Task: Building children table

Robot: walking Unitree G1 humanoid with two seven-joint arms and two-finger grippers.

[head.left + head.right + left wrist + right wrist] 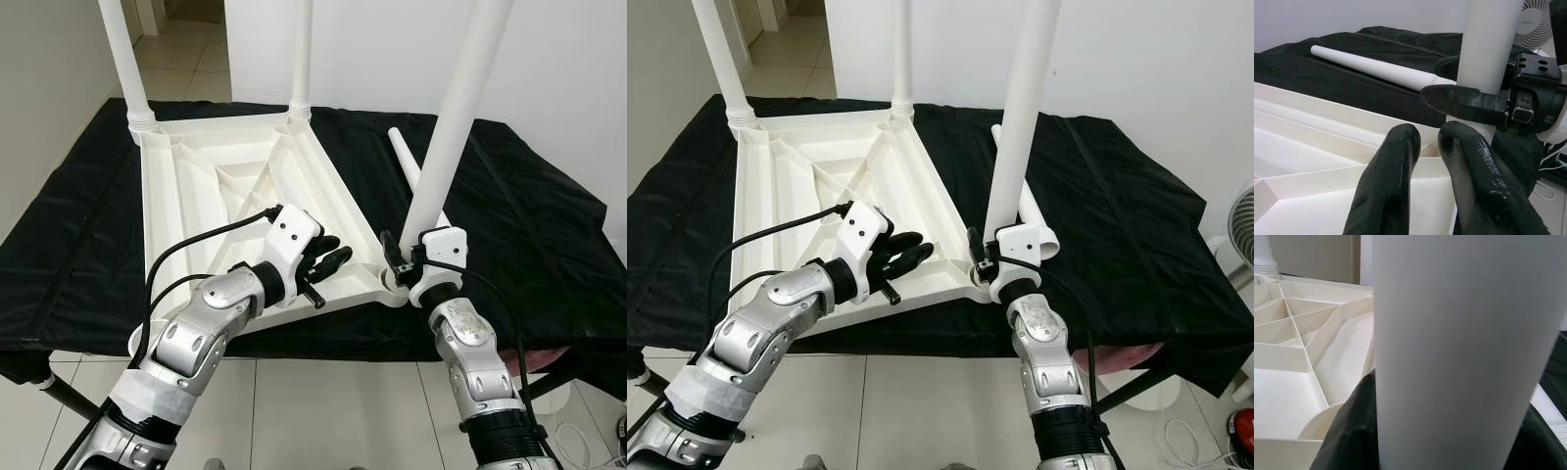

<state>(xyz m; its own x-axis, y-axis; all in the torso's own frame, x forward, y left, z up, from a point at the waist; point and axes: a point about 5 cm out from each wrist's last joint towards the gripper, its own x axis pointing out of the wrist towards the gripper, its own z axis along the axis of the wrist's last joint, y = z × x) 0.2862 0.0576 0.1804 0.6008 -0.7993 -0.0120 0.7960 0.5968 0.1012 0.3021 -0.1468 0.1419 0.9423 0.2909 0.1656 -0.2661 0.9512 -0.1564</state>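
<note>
We see the white tabletop (220, 191) lying upside down on a counter (529, 225) draped in black cloth, ribbed underside up. Two legs stand upright in the far corner sockets: far left leg (125, 61) and far right leg (301, 59).

At the near right corner, a third leg (453, 122) stands nearly upright, tilted a little, with its foot at the corner socket (392, 287). The right pincer (404, 257) is clamped on this leg low down, just above the socket; in the right wrist view the leg (1459, 352) runs between the black fingers (1349, 431), touching them on both sides.

A fourth leg (409, 168) lies flat on the cloth beside the tabletop's right edge, behind the held one. It shows in the left wrist view (1371, 67) as a long white tube on black.

The left pincer (328, 259) hovers over the near right part of the tabletop, close to the right pincer, fingers (1388, 191) side by side with a narrow gap between them, gripping nothing. We cannot tell whether it touches the plastic below.

Pale tiled floor (323, 411) beneath the counter.
</note>
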